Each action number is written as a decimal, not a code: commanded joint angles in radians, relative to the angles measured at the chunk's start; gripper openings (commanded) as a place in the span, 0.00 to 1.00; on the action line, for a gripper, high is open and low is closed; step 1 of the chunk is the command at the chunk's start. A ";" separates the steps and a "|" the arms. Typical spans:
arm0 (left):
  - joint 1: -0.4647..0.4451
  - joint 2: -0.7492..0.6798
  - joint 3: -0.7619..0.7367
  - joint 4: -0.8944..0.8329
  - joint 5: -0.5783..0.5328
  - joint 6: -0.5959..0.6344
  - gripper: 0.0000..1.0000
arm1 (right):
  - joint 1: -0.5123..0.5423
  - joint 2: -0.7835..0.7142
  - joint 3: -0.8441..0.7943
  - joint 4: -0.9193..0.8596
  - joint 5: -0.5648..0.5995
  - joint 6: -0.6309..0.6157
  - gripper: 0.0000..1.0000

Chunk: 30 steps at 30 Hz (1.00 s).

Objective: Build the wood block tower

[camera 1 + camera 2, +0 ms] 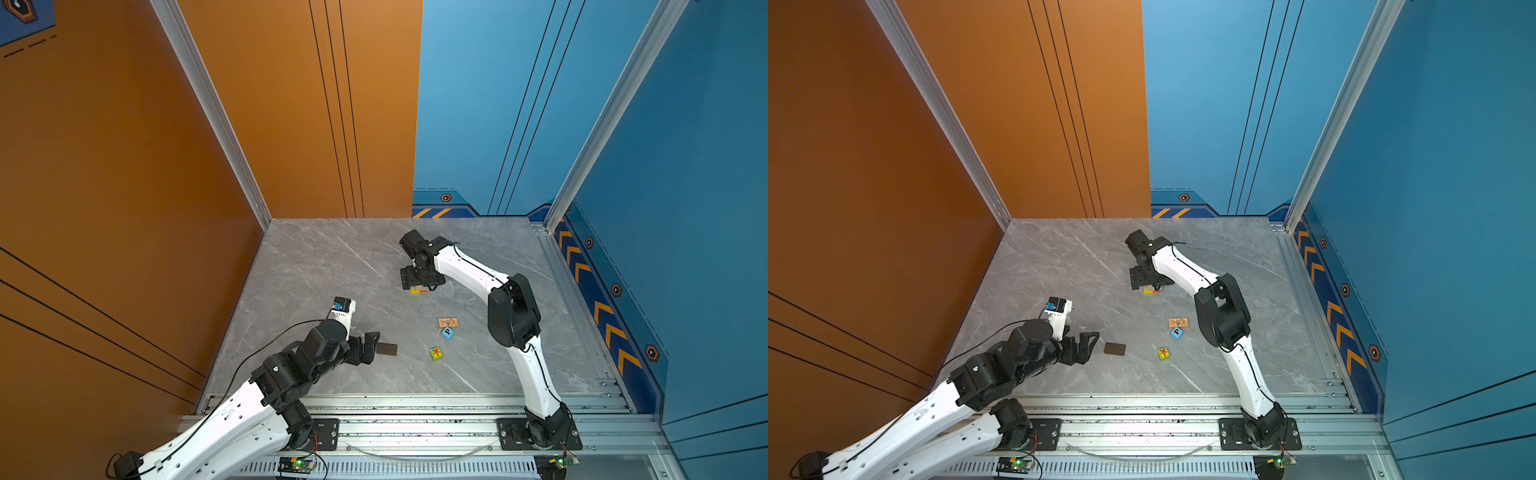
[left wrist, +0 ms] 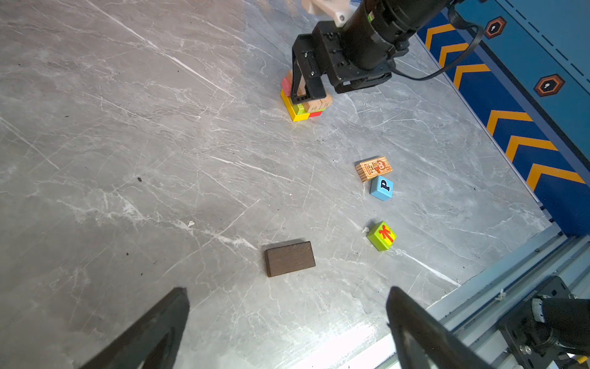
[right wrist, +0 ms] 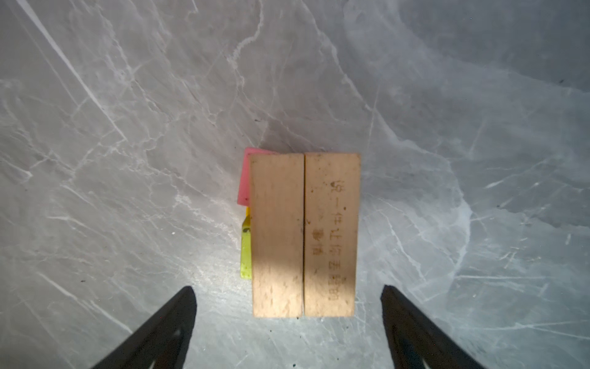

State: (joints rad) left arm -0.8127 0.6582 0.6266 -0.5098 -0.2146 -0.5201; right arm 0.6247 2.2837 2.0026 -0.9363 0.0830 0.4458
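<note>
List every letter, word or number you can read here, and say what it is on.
"P": on the blue cube.
Characters along one tan block atop the tower: too blurred to read.
Print on the picture block: too small to read.
Green cube: a red drawing, no text.

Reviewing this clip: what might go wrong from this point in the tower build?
1. The right fingers straddle the two tan blocks atop the tower; pulling away crooked may knock them.
2. The pink block and lime block poke out beneath, so layers are misaligned and later blocks may topple it.
</note>
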 commanded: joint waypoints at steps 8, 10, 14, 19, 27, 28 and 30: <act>-0.006 0.018 -0.001 -0.021 -0.007 0.004 0.98 | -0.002 0.042 0.016 -0.031 0.018 0.032 0.90; -0.006 0.018 -0.003 -0.021 -0.006 0.003 0.98 | -0.006 0.049 0.016 -0.031 0.020 0.036 0.89; -0.006 0.011 -0.007 -0.020 -0.008 0.003 0.98 | -0.012 0.058 0.016 -0.031 0.018 0.037 0.87; -0.005 0.009 -0.007 -0.020 -0.008 0.002 0.98 | -0.015 0.069 0.016 -0.030 0.018 0.040 0.84; -0.005 0.011 -0.006 -0.021 -0.009 0.003 0.98 | -0.024 0.088 0.025 -0.029 0.014 0.039 0.72; -0.006 0.011 -0.006 -0.021 -0.011 0.002 0.98 | -0.025 0.091 0.027 -0.029 0.012 0.040 0.72; -0.006 0.012 -0.007 -0.021 -0.010 0.002 0.98 | -0.025 0.095 0.030 -0.030 0.011 0.040 0.72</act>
State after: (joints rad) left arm -0.8127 0.6750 0.6266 -0.5140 -0.2157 -0.5201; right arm 0.6067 2.3512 2.0068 -0.9356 0.0830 0.4721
